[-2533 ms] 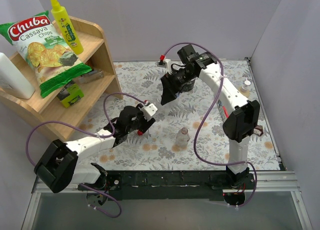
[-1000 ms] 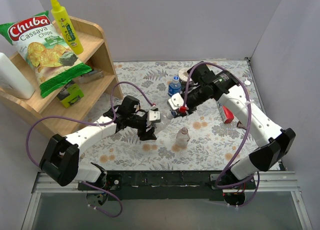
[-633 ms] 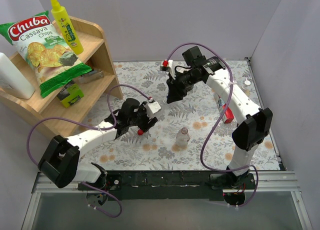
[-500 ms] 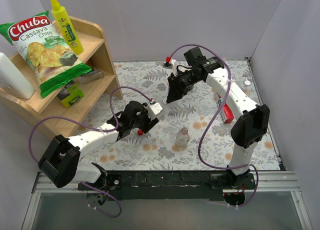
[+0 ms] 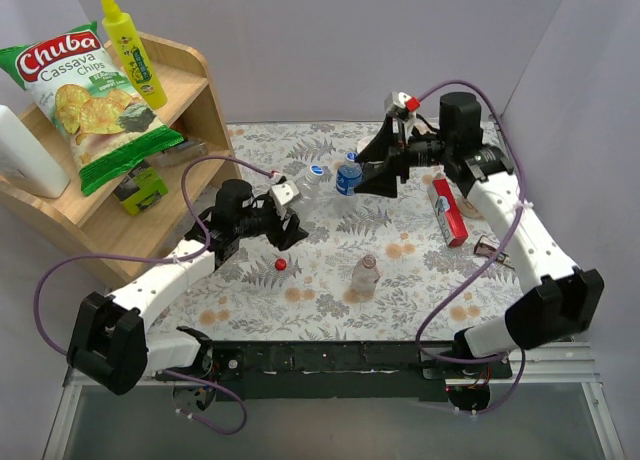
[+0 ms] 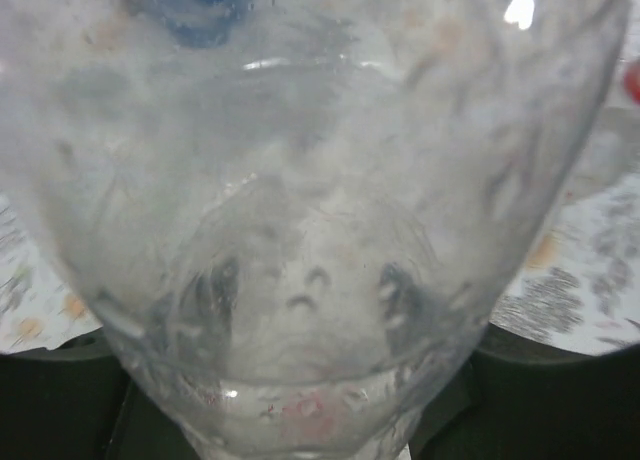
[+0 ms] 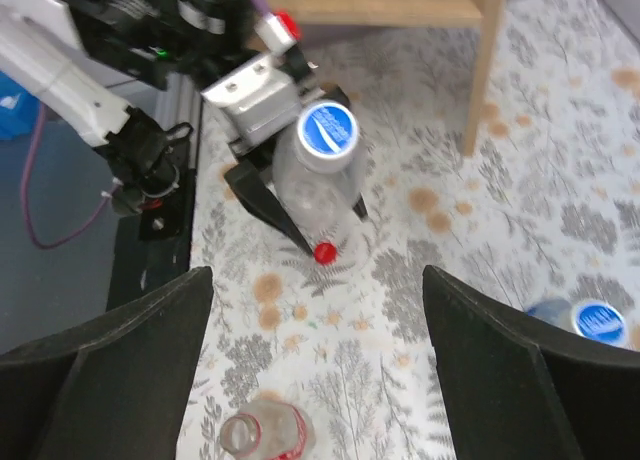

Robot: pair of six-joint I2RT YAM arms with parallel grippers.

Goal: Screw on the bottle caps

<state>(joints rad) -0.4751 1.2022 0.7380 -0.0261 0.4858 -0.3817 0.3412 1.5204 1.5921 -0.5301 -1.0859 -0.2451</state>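
My left gripper is shut on the base of a clear bottle and holds it tilted above the table. A blue cap sits on its neck. This bottle fills the left wrist view. In the right wrist view its blue cap points at the camera. A red cap lies loose on the table below it and shows in the right wrist view. An uncapped bottle with a red label stands nearer the front. My right gripper is open and empty, beside a second blue-capped bottle.
A wooden shelf at the left holds a chips bag and a yellow squeeze bottle. A red and white tube lies at the right. The floral tablecloth ends at the black front rail.
My left gripper has risen from beside the red cap and now holds a blue-capped bottle up. My right arm has swung right and its open gripper now faces left.
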